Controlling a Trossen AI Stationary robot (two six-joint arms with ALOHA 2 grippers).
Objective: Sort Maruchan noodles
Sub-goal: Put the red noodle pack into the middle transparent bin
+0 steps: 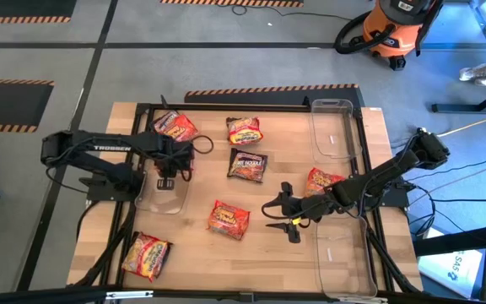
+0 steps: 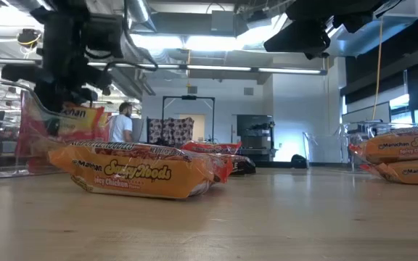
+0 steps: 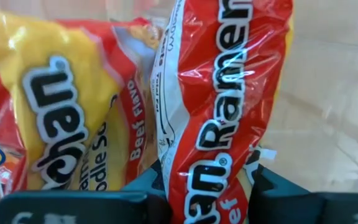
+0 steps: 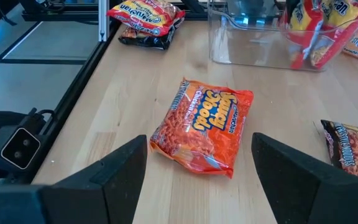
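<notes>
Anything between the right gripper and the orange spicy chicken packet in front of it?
No. In the right wrist view, only bare wood lies between the open right gripper and the orange packet; the high view agrees.

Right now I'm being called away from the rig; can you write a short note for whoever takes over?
Left gripper: shut on a red-and-yellow crinkly beef ramen packet, held over the clear plastic bin on the left.
Right gripper: open, pointing toward the orange-red spicy chicken packet mid-table.
Done: at least one packet already in the left bin.
Left: several packets loose on the wooden table; the clear right-side bins still to fill.
</notes>
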